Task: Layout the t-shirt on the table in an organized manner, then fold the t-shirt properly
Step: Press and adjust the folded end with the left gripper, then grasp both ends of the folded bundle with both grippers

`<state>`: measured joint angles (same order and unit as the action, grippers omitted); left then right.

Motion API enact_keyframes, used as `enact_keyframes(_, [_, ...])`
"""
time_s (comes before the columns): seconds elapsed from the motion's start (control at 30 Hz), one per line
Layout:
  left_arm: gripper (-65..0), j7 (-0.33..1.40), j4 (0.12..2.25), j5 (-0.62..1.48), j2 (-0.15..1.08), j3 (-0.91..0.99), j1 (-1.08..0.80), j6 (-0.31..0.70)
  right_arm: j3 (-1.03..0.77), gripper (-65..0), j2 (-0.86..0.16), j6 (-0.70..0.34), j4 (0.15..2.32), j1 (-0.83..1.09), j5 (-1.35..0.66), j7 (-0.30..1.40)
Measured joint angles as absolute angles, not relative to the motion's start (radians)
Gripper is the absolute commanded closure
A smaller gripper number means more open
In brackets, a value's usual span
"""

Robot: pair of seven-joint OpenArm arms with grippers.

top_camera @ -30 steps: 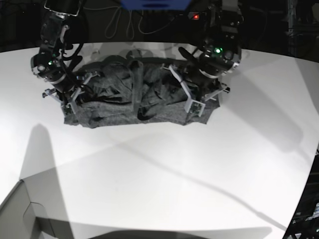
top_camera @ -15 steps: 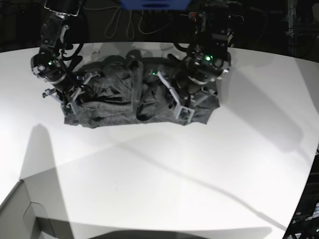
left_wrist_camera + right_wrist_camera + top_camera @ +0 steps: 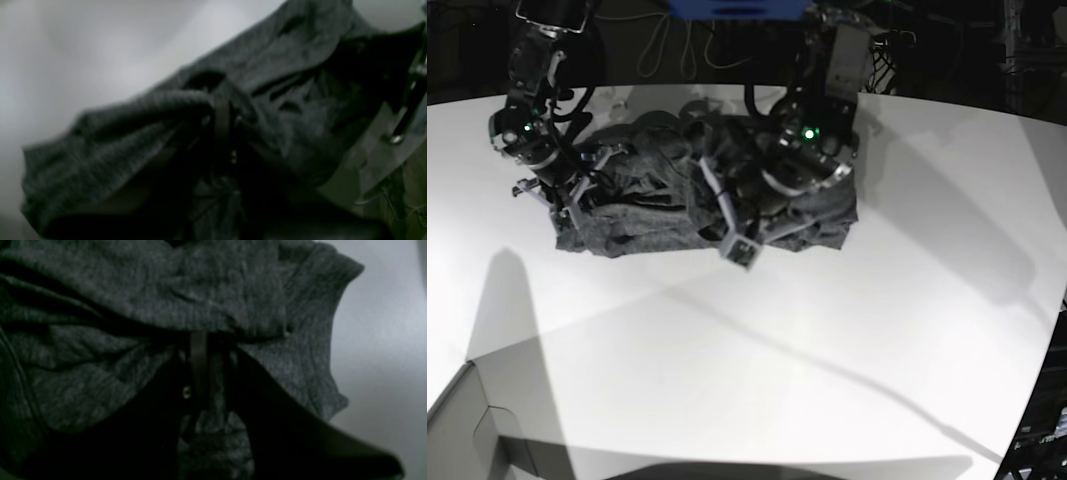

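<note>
Laying-out is the step we are in: the dark charcoal heather-grey knit t-shirt (image 3: 677,200) sits bunched and creased at the far side of the plain white table (image 3: 827,350), not yet flat. Our left gripper (image 3: 223,117) has its jaws closed on a rolled fold of the cloth, and our right gripper (image 3: 199,340) pinches an edge at the scene's left. Next, we judge, both arms should draw apart to spread the fabric flat, without dragging it off the far edge.
</note>
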<state>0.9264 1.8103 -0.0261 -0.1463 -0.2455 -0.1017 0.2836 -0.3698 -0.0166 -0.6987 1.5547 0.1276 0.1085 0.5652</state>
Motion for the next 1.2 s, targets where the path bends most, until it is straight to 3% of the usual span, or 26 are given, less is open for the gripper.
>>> enact_keyframes(0.23, [0.0,0.922,1.788,-0.021,-0.147,-0.360,-0.090,0.284,-0.370,-6.3,-0.017,-0.699,1.553,0.123,0.112,0.568])
enact_keyframes(0.4, [0.0,0.927,1.654,-0.026,-0.144,-0.364,-0.071,0.284,-0.370,-6.3,-0.017,-0.699,1.553,0.122,0.112,0.568])
enact_keyframes(0.67, [-1.8,0.924,1.648,-0.025,-0.145,-0.363,-0.068,0.284,-0.370,-6.4,-0.017,-0.699,1.554,0.122,0.113,0.569])
enact_keyframes(0.73, [-7.6,0.927,1.652,-0.025,-0.144,-0.363,-0.070,0.287,-0.370,-6.5,-0.019,-0.699,1.554,0.118,0.113,0.571])
enact_keyframes(0.9, [-31.4,0.923,1.711,-0.024,-0.145,-0.360,-0.101,0.291,-0.373,-6.6,-0.037,-0.699,1.555,0.104,0.125,0.591])
enact_keyframes(0.97, [-37.4,0.931,1.742,-0.022,-0.144,-0.357,-0.117,0.293,-0.373,-6.8,-0.043,-0.699,1.566,0.106,0.127,0.604])
enact_keyframes(1.07, [-39.4,0.923,1.833,0.073,-0.145,-0.329,-0.133,0.296,-0.375,-11.3,-0.044,-0.699,1.613,0.110,0.136,0.618])
enact_keyframes(1.2, [-39.5,0.916,1.909,0.236,-0.128,-0.126,-0.152,0.303,-0.375,-22.7,-0.044,-0.699,1.691,0.112,0.135,0.622])
